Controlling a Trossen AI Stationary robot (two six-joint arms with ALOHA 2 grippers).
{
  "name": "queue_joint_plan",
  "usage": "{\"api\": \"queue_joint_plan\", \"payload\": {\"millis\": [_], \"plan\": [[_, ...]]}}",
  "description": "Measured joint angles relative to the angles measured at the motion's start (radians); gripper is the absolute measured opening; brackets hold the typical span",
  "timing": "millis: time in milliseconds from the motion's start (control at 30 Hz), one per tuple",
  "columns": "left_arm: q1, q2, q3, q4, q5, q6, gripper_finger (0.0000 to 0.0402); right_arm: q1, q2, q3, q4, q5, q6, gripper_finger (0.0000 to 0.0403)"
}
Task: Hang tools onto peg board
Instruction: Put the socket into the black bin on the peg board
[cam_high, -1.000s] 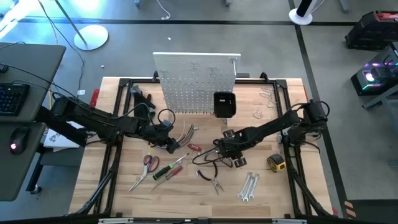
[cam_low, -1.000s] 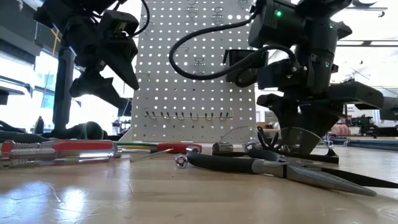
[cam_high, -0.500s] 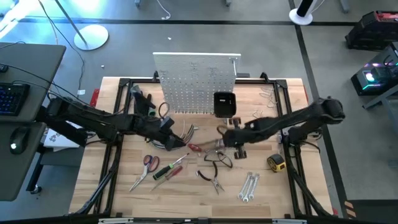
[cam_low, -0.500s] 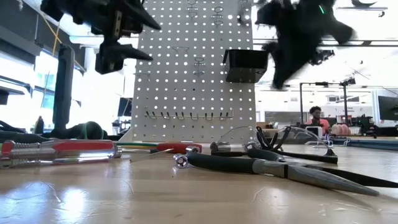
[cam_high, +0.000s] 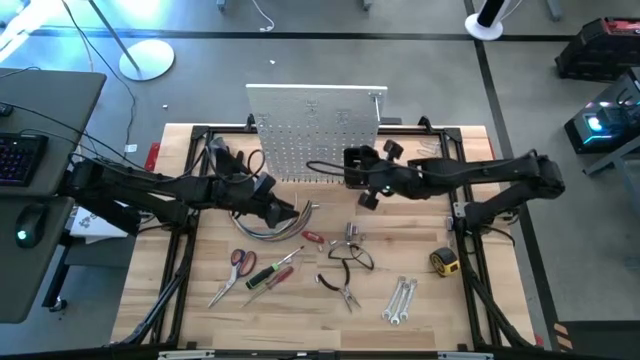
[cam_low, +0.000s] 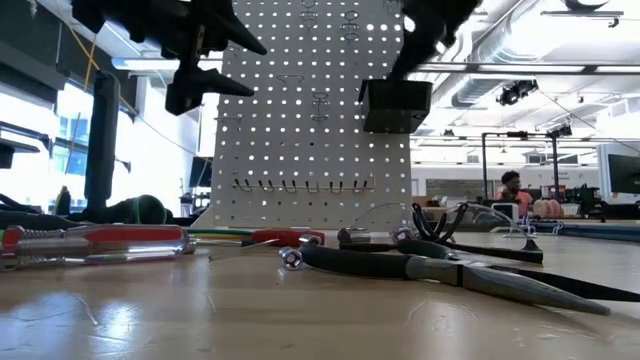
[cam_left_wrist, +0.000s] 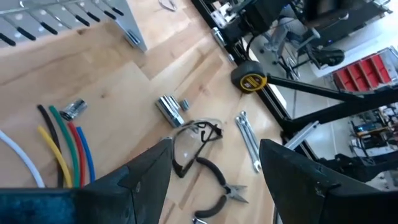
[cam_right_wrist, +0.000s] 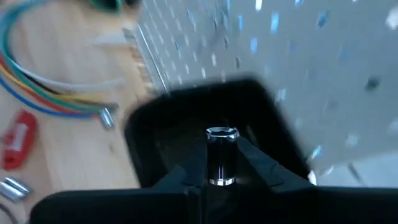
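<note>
Right end effector (cam_right_wrist: 219, 177) pinching metal socket (cam_right_wrist: 221, 155) above black bin (cam_right_wrist: 186, 118) | left end effector (cam_left_wrist: 214, 180) wide | pliers (cam_high: 342, 290) on table

I see the peg board (cam_high: 316, 135) standing at the rear of the surface (cam_high: 420, 300), its bin (cam_high: 358, 165) at its right. Scissors (cam_high: 238, 264) lie front left, wrenches (cam_high: 400, 300) front right, tape measure (cam_high: 445, 262) rightmost, pliers (cam_high: 340, 290) between.

white hole-dotted peg board (cam_high: 318, 135); black bin (cam_high: 357, 165); yellow tape measure (cam_high: 444, 262).
</note>
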Motion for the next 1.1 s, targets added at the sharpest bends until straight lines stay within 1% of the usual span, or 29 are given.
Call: {"api": "queue_joint_plan", "payload": {"millis": [67, 167, 367, 467, 567, 667, 733, 800, 900, 1033, 1100], "plan": [[0.005, 0.0, 0.0, 0.0, 0.0, 0.003, 0.0236, -0.025, 0.0, -0.011, 0.001, -0.004, 0.058, 0.0056], [0.006, 0.0, 0.0, 0.0, 0.0, 0.004, 0.0236, -0.048, -0.002, -0.005, 0.013, -0.003, 0.119, 0.0094], [0.005, 0.0, 0.0, -0.001, 0.0, 0.011, 0.0236, -0.056, -0.003, 0.045, 0.056, -0.023, 0.087, 0.0181], [0.005, 0.0, 0.0, -0.001, 0.0, 0.011, 0.0236, -0.057, -0.004, 0.086, 0.037, -0.083, 0.087, 0.0205], [0.005, 0.0, 0.0, -0.001, -0.005, 0.011, 0.0236, -0.055, -0.007, 0.173, -0.006, -0.182, 0.09, 0.021], [0.005, 0.0, 0.0, -0.003, -0.005, 0.016, 0.0236, -0.024, -0.009, 0.258, -0.068, -0.267, 0.082, 0.0211], [0.005, 0.0, 0.0, -0.011, -0.005, 0.026, 0.0236, 0.013, -0.009, 0.287, -0.118, -0.32, 0.084, 0.0211], [0.005, 0.0, 0.0, -0.014, -0.005, 0.036, 0.0236, 0.057, -0.009, 0.292, -0.179, -0.399, 0.115, 0.0212], [0.005, 0.0, 0.0, -0.037, -0.005, 0.037, 0.0236, 0.143, -0.007, 0.254, -0.246, -0.482, 0.21, 0.0212], [0.005, 0.0, 0.0, -0.063, -0.006, 0.039, 0.0236, 0.284, -0.004, 0.114, -0.231, -0.486, 0.292, 0.0212], [0.005, 0.0, 0.0, -0.074, -0.007, 0.059, 0.0236, 0.328, 0.004, 0.031, -0.194, -0.486, 0.309, 0.0212]]}}
